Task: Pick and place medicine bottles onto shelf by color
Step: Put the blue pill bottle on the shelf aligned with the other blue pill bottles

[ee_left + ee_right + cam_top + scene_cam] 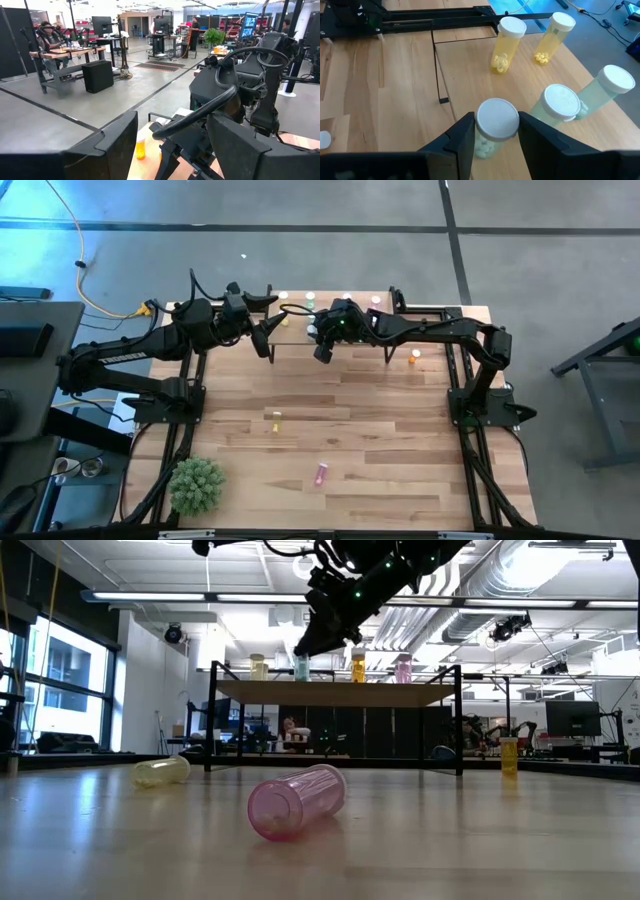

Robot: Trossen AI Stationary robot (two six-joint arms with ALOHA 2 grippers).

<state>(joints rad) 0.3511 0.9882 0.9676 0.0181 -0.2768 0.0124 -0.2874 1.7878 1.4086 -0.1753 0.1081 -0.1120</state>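
The shelf [330,693] stands at the table's far side. Yellow [504,47], green [560,105], orange [358,667] and pink [403,667] medicine bottles stand upright on it. My right gripper [496,137] slants down over the shelf, open. Its fingers stand close on either side of the white cap of one more upright green bottle [496,119]. That bottle's base rests on the wood. My left gripper [170,150] is open with nothing between its fingers. It hangs level above the shelf's left end [268,338].
On the table, a pink bottle [322,473] and a yellow bottle [277,419] lie on their sides mid-table. An orange bottle [415,357] stands upright to the right of the shelf. A green plant [196,485] sits at the near left corner.
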